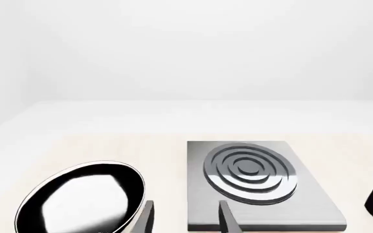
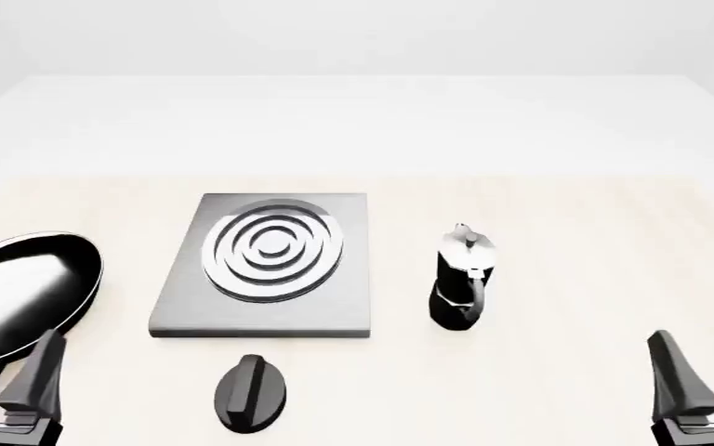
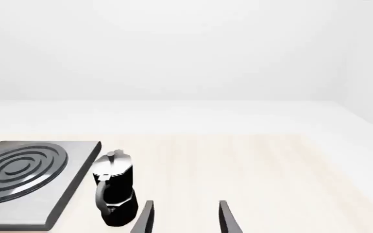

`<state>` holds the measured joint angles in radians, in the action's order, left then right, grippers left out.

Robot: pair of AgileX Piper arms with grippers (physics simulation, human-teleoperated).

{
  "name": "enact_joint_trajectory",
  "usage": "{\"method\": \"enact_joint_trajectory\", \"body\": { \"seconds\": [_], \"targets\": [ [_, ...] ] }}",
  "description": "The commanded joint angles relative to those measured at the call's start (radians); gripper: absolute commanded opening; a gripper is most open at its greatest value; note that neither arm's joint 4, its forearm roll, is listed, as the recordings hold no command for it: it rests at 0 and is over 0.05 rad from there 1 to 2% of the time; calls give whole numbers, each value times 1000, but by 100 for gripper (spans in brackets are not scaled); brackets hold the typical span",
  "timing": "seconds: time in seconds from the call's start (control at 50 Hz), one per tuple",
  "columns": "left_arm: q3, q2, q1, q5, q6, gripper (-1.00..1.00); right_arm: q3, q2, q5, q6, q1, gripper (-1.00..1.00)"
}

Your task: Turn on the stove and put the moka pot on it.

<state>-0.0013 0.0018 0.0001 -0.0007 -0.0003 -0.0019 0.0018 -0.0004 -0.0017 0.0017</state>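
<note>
The stove (image 2: 345, 302) is a flat grey slab with silver burner rings (image 2: 271, 249), lying left of the table's centre. Its black oval knob (image 2: 250, 392) lies apart from the slab, nearer to me. The moka pot (image 2: 463, 279) stands upright on the table just right of the slab, black with a silver lid. My left gripper (image 2: 4, 373) is low at the near left, open and empty, with the stove (image 1: 303, 213) ahead of it. My right gripper (image 2: 710, 372) is open and empty at the near right; the moka pot (image 3: 114, 194) stands ahead of it, toward the stove.
A shiny black frying pan (image 2: 22, 293) lies left of the stove, close in front of the left gripper, and also shows in the left wrist view as the pan (image 1: 79, 199). Pale wooden tabletop stretches to the right of the moka pot.
</note>
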Motion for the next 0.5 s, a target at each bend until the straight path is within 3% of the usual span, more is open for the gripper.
{"method": "enact_joint_trajectory", "body": {
  "seconds": [0.02, 0.2, 0.26, 0.34, 0.5],
  "targets": [
    [-4, 10, -9, -2, -9, 100, -4, 3, -1, -4, 9, 100],
    [-38, 19, -44, 23, 14, 100, 1, 0, 4, 4, 14, 100],
    [-64, 101, -68, 10, 41, 100, 1, 1, 7, 3, 20, 100],
    [-114, 158, -76, 18, 38, 100, 2, 0, 6, 8, 29, 100],
    [-239, 402, -141, 22, 26, 100, 2, 3, 19, 0, 45, 100]
  ]
}}
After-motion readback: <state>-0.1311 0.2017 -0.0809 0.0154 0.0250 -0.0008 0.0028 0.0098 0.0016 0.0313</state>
